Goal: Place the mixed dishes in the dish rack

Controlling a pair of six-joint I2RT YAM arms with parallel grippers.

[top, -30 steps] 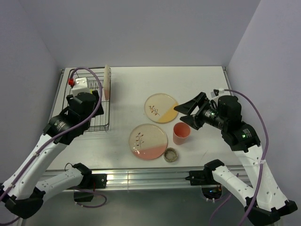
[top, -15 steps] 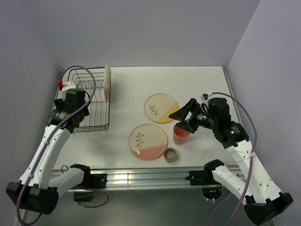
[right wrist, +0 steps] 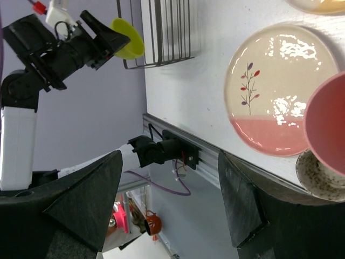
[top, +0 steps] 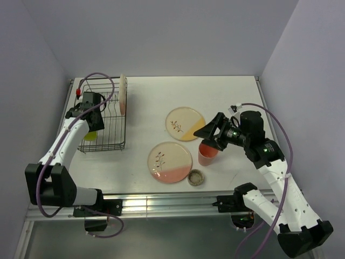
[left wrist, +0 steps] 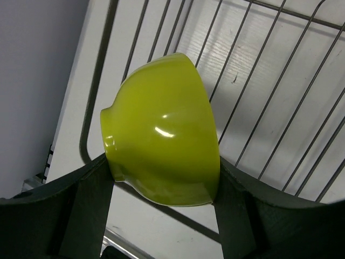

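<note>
My left gripper (left wrist: 161, 168) is shut on the lime-green bowl (left wrist: 161, 135), which lies on its side between the fingers over the near-left corner of the black wire dish rack (left wrist: 259, 97). From above, the bowl (top: 90, 135) peeks out under that gripper (top: 92, 127). One cream plate (top: 123, 93) stands upright in the rack (top: 108, 141). A yellow-part plate (top: 185, 123), a pink-part plate (top: 170, 161), the salmon-pink cup (top: 207, 154) and the tiny grey dish (top: 195, 177) rest on the table. My right gripper (top: 208, 136) hangs open just above the cup, holding nothing.
The right wrist view shows the pink-part plate (right wrist: 280, 86), the cup's rim (right wrist: 329, 124) and the grey dish (right wrist: 318, 178) near the table's front rail (right wrist: 215, 156). The walls close in on the left, back and right.
My left arm has shifted its pose, with the gripper still over the rack, and the green bowl now shows beneath the gripper. My right gripper has come left and lower, onto the cup.
</note>
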